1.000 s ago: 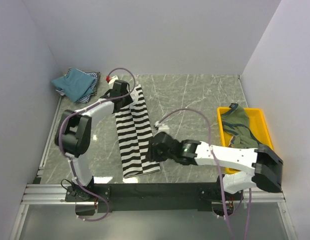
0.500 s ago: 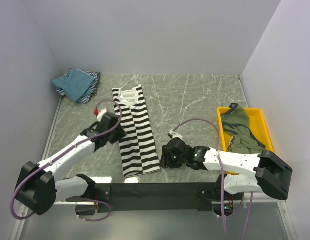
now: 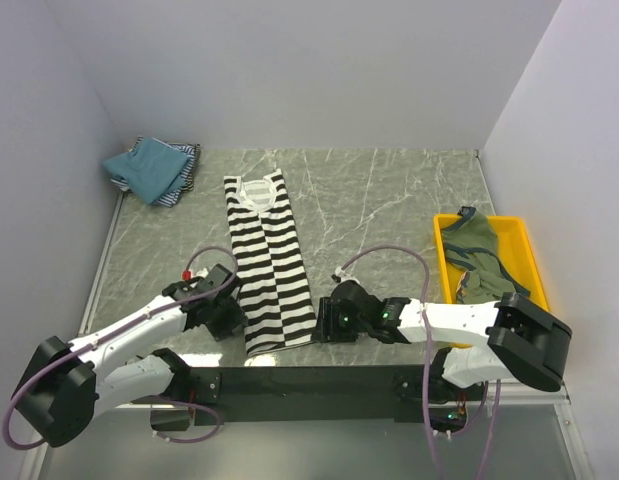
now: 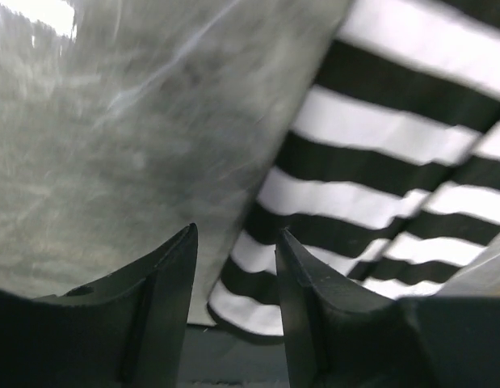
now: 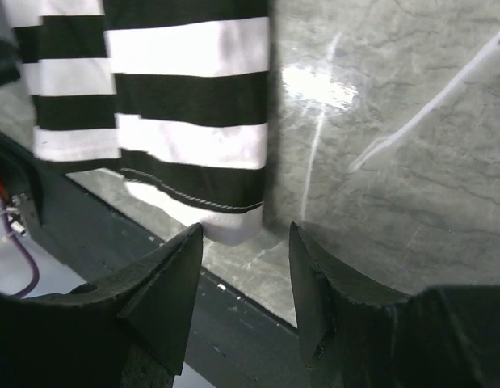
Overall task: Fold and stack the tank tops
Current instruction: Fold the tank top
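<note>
Both jaws stood apart, gripping nothing. The left gripper [image 4: 233, 238] and right gripper [image 5: 245, 234] sat low beside the near corners of the striped top [image 3: 272, 265], which lay flat on the table [image 3: 389, 200], probably so they could fold it.

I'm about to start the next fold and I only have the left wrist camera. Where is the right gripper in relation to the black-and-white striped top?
Observer: The right gripper sits at the near right corner of the black-and-white striped top, jaws open, holding nothing.
Operator: Is the top stretched out or bunched up?
Observer: It lies flat in a long narrow strip, neckline at the far end.
Operator: Is anything else waiting to be folded?
Observer: An olive-green top lies crumpled in the yellow tray on the right.
</note>
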Available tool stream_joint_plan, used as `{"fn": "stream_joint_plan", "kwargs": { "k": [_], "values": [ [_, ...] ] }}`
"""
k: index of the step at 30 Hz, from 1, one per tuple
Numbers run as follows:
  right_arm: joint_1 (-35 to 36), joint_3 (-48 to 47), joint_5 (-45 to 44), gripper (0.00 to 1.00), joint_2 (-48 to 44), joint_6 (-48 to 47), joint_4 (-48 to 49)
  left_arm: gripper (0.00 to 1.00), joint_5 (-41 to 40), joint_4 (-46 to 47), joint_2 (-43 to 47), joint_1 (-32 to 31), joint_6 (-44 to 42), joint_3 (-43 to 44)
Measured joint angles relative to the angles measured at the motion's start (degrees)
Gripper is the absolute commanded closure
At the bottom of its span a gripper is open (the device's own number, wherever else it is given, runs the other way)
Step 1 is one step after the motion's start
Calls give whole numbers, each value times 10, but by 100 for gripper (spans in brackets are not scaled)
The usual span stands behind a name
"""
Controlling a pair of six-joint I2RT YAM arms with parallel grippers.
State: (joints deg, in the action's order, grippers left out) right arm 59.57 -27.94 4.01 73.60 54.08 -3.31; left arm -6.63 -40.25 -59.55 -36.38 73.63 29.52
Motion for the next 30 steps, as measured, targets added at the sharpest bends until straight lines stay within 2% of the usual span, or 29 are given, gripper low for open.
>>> {"fn": "stream_joint_plan", "kwargs": {
  "k": [6, 8, 11, 15, 18, 22, 26, 30],
  "values": [
    [-1, 3, 1, 46, 13, 14, 11, 51, 42, -15, 27, -1, 7, -23],
    [-1, 4, 0, 46, 12, 19, 12, 46, 53, -16, 42, -1, 6, -25],
    [-1, 6, -1, 46, 11, 23, 16, 44, 70, -16, 72, -1, 3, -34],
    [-1, 6, -1, 47, 12, 27, 18, 45, 99, -10, 108, -1, -5, -57],
    [-1, 6, -1, 47, 17, 31, 25, 45, 118, -9, 109, -1, -8, -75],
    [-1, 1, -2, 49, 27, 37, 30, 40, 139, -2, 107, -1, -11, -83],
    [2, -12, -6, 49, 42, 42, 27, 42, 147, 7, 110, -2, -16, -87],
    [12, -32, -18, 51, 63, 46, 21, 50, 155, 21, 103, -2, -22, -92]
  ]
}}
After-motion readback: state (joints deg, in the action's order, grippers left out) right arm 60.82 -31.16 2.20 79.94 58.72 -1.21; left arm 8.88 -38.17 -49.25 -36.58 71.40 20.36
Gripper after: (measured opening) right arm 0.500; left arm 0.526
